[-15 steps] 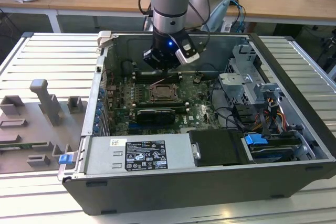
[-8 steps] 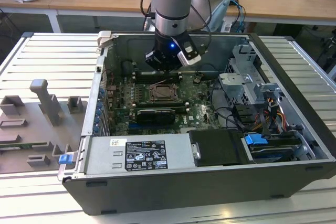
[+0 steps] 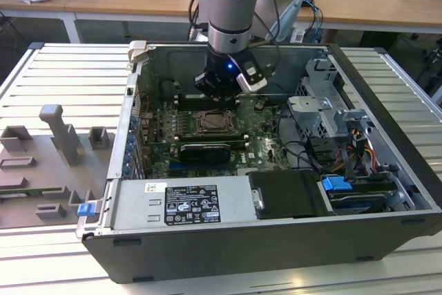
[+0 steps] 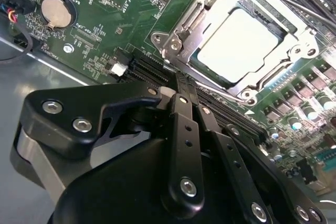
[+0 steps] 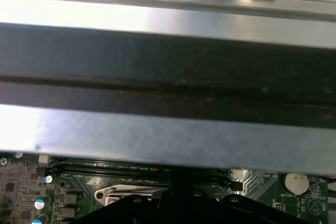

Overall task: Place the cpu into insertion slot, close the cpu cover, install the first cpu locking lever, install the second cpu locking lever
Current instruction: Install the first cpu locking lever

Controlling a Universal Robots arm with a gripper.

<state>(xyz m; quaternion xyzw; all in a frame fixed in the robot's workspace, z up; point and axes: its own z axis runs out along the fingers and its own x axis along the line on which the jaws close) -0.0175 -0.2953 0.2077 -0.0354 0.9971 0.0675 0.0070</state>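
Note:
In the second wrist view the cpu [image 4: 239, 43] lies flat in the insertion slot [image 4: 163, 40], its pale face showing through the cut-out of the cpu cover [image 4: 191, 22], which lies down over it. A thin metal lever rod [image 4: 283, 1] runs along one side of the socket. My gripper [image 4: 181, 85] hovers just off a socket corner, fingers shut together with nothing between them. In the exterior view the gripper [image 3: 217, 91] hangs inside the open computer case, just behind the insertion slot [image 3: 213, 124]. The first wrist view shows the socket's edge [image 5: 113, 195] below the case wall.
A long black card [image 3: 204, 150] lies in front of the socket. The power supply [image 3: 186, 202] fills the case's near side; drive cage [image 3: 331, 108] and cables stand on the exterior view's right. A grey fixture [image 3: 62, 136] sits outside. A coin battery [image 4: 55, 11] is on the board.

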